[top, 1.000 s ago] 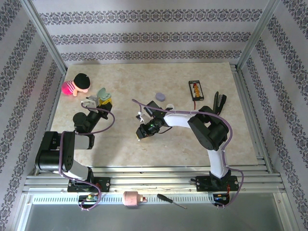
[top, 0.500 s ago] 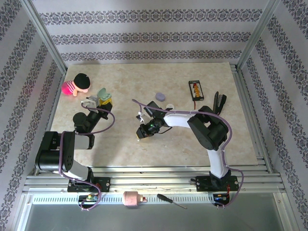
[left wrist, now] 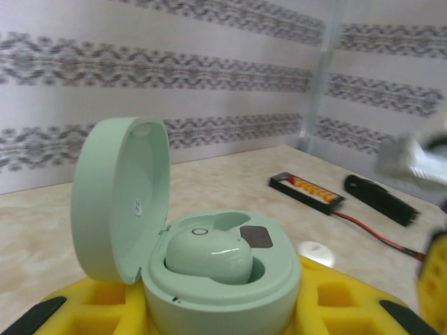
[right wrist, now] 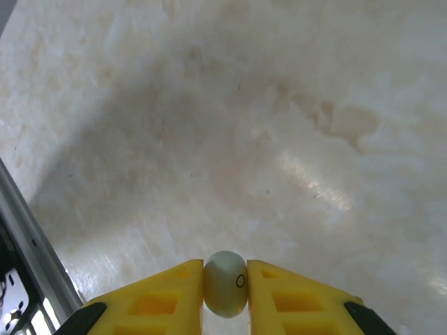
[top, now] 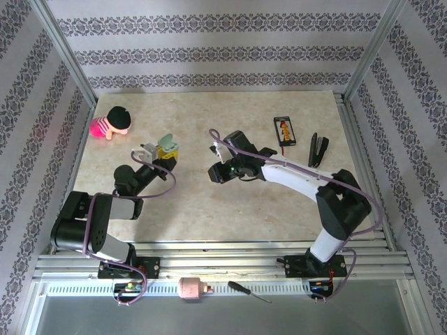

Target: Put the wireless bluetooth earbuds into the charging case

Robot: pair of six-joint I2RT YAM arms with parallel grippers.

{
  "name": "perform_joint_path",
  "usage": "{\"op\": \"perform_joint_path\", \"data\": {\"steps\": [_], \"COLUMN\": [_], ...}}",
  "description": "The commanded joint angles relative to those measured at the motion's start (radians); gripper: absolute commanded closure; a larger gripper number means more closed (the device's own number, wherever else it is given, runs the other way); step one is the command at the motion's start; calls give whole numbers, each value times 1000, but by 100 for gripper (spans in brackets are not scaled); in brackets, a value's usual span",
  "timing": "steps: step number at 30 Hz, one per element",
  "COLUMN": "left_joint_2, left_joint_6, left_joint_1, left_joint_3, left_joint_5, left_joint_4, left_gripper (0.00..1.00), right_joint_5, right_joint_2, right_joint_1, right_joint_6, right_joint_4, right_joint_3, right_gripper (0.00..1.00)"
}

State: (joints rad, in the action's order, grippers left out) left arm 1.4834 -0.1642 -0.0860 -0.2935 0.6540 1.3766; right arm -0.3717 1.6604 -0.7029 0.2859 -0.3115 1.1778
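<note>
so, from the biggest thing down: over the table (top: 209,209) the left gripper (top: 165,148) sat at about 9 o'clock from the table's middle. the right gripper (top: 215,173) was on its 3 o'clock side, near but apart.

the left gripper's yellow pads were closed around the base of the pale green charging case (left wrist: 230,293), holding it mouth up. its lid (left wrist: 119,202) stood open and upright at 9 o'clock in the left wrist view.

i judged this case half filled. the seated earbud (left wrist: 208,255) already lay in its well, while the empty socket (left wrist: 256,237) at its 1 o'clock showed a dark contact patch. what was left, as i read it, was to carry the second earbud (right wrist: 225,285) across, seat it there and likely close the lid.

the right gripper was pinched almost shut on that second earbud, right at its fingertips, above bare table.

its long axis ran 12 to 6 in the right wrist view, along the fingers, with a small ring mark facing 3 o'clock. the seated earbud lay roughly 9 to 3 across the case, rounded back up.

a small white piece (left wrist: 316,249) lay on the table beyond the case; i couldn't tell what it was.
</note>
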Motion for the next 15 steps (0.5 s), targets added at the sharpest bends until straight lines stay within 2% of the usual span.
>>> {"op": "perform_joint_path", "data": {"steps": [1,6,15], "left_joint_2": [-30,-47,-56], "left_joint_6": [56,121,144], "left_joint_1": [-58,-117,-144], "left_joint_3": [10,24,15], "left_joint_5": [85,129,191], "left_joint_4": [50,50,50], "left_gripper": [75,74,74], "right_joint_5": [104,109,106], "right_joint_2": [-58,-91,-77], "right_joint_1": [-3,-13,-70], "right_joint_6": [-92,-129,-170], "right_joint_4": [-71,-98,-117], "right_joint_3": [69,162,260], "right_gripper": [80,80,80]}}
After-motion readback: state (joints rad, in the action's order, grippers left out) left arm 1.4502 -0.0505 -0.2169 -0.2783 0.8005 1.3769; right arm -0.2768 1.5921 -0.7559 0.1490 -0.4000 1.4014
